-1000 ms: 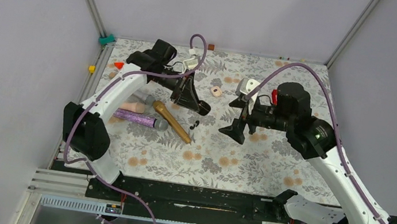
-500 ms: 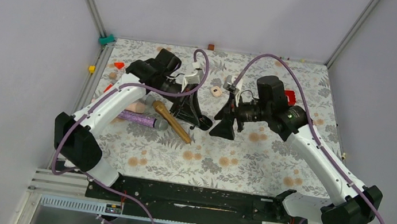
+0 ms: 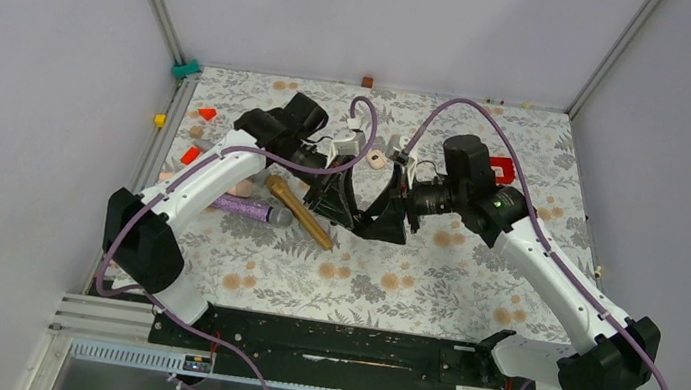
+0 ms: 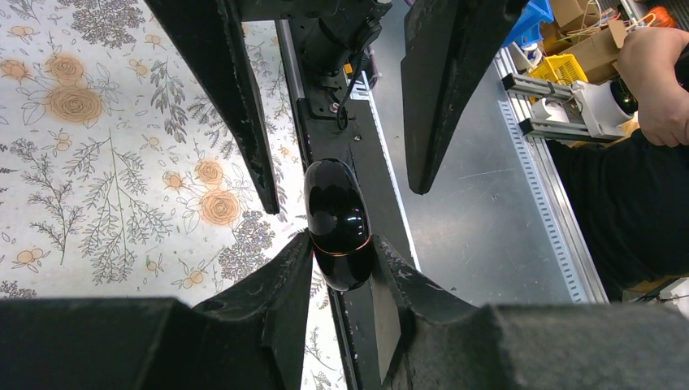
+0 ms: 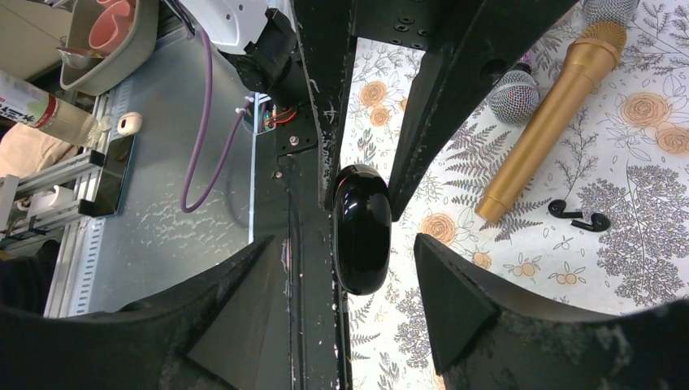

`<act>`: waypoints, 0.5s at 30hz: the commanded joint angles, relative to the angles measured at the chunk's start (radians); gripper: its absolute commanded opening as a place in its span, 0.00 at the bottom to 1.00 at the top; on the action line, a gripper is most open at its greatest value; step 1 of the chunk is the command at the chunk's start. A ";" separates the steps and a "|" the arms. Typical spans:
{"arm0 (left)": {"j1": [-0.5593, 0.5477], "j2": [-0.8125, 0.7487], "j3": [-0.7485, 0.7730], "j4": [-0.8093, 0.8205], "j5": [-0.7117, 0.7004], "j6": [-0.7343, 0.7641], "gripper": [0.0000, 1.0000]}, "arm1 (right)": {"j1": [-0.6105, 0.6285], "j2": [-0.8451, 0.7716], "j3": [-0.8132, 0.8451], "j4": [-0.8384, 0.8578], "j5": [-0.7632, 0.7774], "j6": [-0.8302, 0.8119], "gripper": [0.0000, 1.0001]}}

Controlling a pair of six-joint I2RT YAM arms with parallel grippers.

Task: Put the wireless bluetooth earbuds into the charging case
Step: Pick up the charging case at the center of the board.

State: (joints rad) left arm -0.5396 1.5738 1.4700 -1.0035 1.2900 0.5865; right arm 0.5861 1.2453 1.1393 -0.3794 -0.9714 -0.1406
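Your left gripper (image 4: 341, 250) is clenched on the charging case (image 4: 335, 203). It pinches one end between its pads at the lower middle of the left wrist view, so the other end juts out free, clear of the floral cloth (image 5: 642, 244). That hold looks deliberate, because it leaves a bare half for the other arm to take.

Your right gripper (image 5: 345, 248) straddles that free end with its jaws apart. A gap shows on each side in the right wrist view, so it grips nothing. I read this as the set-up for a two-armed hold to open the lid: the case looks shut, with a thin line ringing it close to your left pads.

The case is a glossy black pebble, smooth and rounded, mirroring the lights. It will likely slip under hard pads, so close squarely across its width. The fingers are matte black wedges, scuffed along their edges.

The wireless bluetooth earbuds (image 5: 578, 216) lie on the cloth at the right of the right wrist view, near the butt of the gold microphone (image 5: 552, 122). They are tiny, black and short-stemmed, and lie well apart from the case.
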 commanded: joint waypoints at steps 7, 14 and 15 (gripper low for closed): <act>-0.007 -0.008 0.003 0.006 0.025 0.026 0.24 | -0.006 -0.030 -0.019 0.039 -0.026 -0.024 0.46; -0.006 -0.008 0.002 0.006 0.026 0.026 0.24 | -0.005 -0.049 -0.016 0.019 -0.016 -0.044 0.25; -0.006 -0.009 0.003 0.006 0.025 0.026 0.26 | -0.005 -0.055 -0.014 0.020 -0.014 -0.043 0.23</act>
State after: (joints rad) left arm -0.5453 1.5753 1.4700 -1.0042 1.2907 0.5869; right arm 0.5819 1.2377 1.1175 -0.3725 -0.9638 -0.1654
